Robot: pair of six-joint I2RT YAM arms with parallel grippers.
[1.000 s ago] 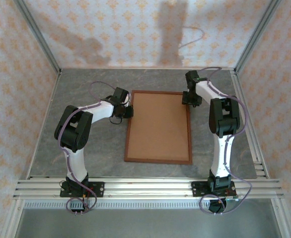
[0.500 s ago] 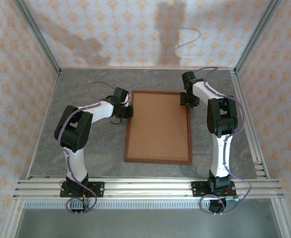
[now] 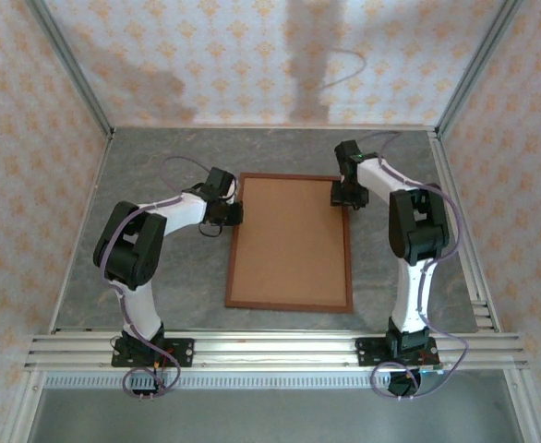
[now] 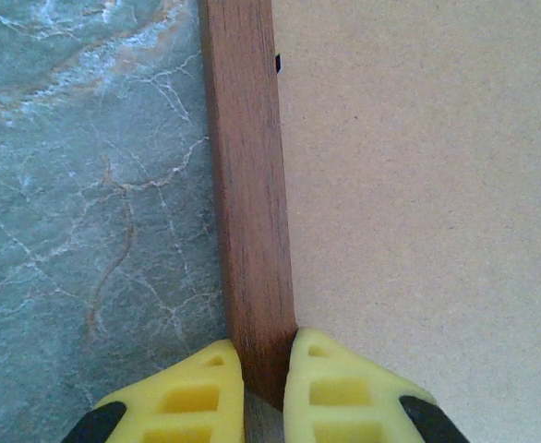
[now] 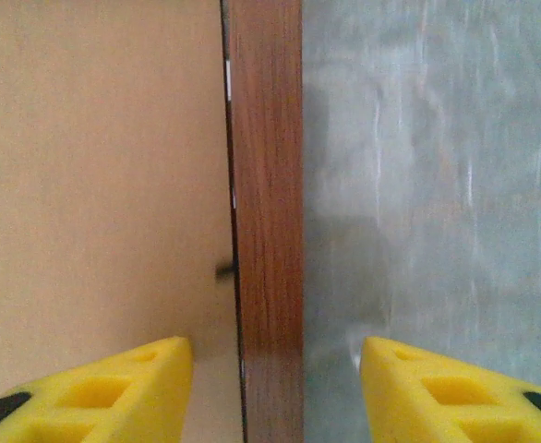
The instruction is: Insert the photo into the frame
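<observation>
Seating step, by judgement: frame lies flat on table, board side up, between both arms; board fills its opening, edges close against all four rails.

Left gripper pinches the frame's left rail on its far half, yellow pads pressed to both sides of the wood; right gripper straddles the frame's right rail near the far corner, jaws spread, a gap on each side, touching nothing.

To do the step well:
- hold the left pinch firm so the frame does not slide;
- bring the right jaws squarely onto the rail, inner finger over the board, outer finger over the table, without prying the board's edge;
- move both arms together, since the thin moulding will likely twist under uneven load;
- keep the frame flat throughout.

Contents: the frame holds the board, roughly level with the rails; whether the photo lies beneath the board cannot be told.
</observation>
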